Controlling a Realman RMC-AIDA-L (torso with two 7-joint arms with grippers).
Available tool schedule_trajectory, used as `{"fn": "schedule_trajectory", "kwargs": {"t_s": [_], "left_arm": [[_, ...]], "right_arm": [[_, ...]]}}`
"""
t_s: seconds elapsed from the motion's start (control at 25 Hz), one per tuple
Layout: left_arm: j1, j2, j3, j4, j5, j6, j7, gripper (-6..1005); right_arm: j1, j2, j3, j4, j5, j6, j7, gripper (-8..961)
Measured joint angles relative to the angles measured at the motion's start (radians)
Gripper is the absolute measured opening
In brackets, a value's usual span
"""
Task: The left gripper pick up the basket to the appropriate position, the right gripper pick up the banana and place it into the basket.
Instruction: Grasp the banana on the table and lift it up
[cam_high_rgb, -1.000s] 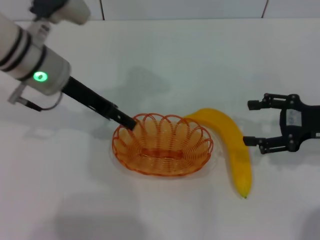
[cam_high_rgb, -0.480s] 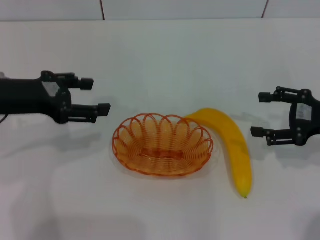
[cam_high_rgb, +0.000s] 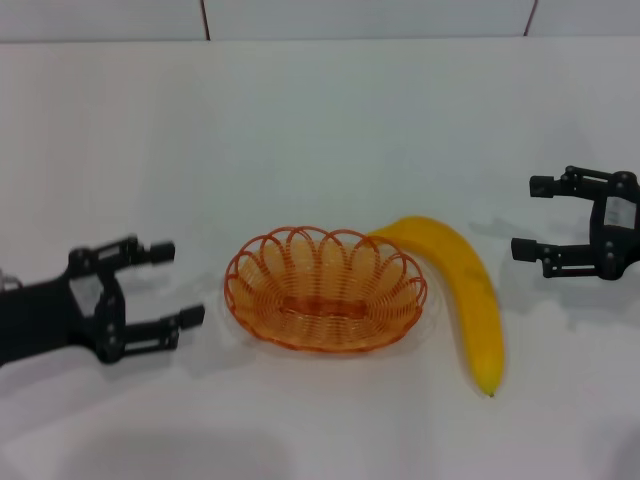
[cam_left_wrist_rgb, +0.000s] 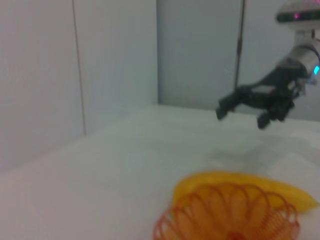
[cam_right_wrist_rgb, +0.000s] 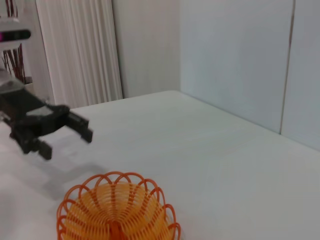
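Observation:
The orange wire basket (cam_high_rgb: 325, 290) stands empty on the white table, in the middle of the head view. The yellow banana (cam_high_rgb: 465, 295) lies on the table against the basket's right side, curving toward the front. My left gripper (cam_high_rgb: 178, 283) is open and empty, left of the basket and apart from it. My right gripper (cam_high_rgb: 527, 216) is open and empty, right of the banana and farther back. The left wrist view shows the basket (cam_left_wrist_rgb: 230, 217), the banana (cam_left_wrist_rgb: 250, 182) and the right gripper (cam_left_wrist_rgb: 240, 110). The right wrist view shows the basket (cam_right_wrist_rgb: 117, 212) and the left gripper (cam_right_wrist_rgb: 67, 135).
The white table (cam_high_rgb: 320, 130) spreads around the basket. Pale wall panels (cam_high_rgb: 360, 18) run along its far edge. A white curtain (cam_right_wrist_rgb: 77, 50) hangs beyond the table in the right wrist view.
My left gripper moved off from the basket's left rim, drew away to the left and then came toward the front. My right gripper drew back to the right and a little farther away.

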Motion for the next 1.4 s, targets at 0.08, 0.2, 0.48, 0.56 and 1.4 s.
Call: {"fn": "schedule_trajectory", "kwargs": {"t_s": [0.08, 0.2, 0.48, 0.56, 1.4], "left_arm": [[-0.010, 0.000, -0.064, -0.034, 0.125, 0.034, -0.041, 830], [-0.011, 0.000, -0.077, -0.022, 0.175, 0.057, -0.070, 830], [-0.018, 0.000, -0.122, -0.010, 0.193, 0.071, -0.096, 829], [-0.027, -0.001, -0.123, -0.013, 0.194, 0.072, -0.098, 829], [-0.063, -0.005, -0.143, -0.021, 0.194, 0.072, -0.108, 829]], "right_arm": [[0.001, -0.001, 0.000, -0.001, 0.005, -0.001, 0.008, 809], [-0.001, -0.004, 0.000, -0.021, 0.021, -0.028, 0.037, 808], [0.008, 0.026, -0.004, -0.322, 0.048, -0.245, 0.235, 806], [0.028, 0.051, -0.028, -0.470, 0.046, -0.278, 0.331, 805], [0.108, 0.075, -0.762, -0.730, -0.237, 0.014, 1.159, 798]]}}
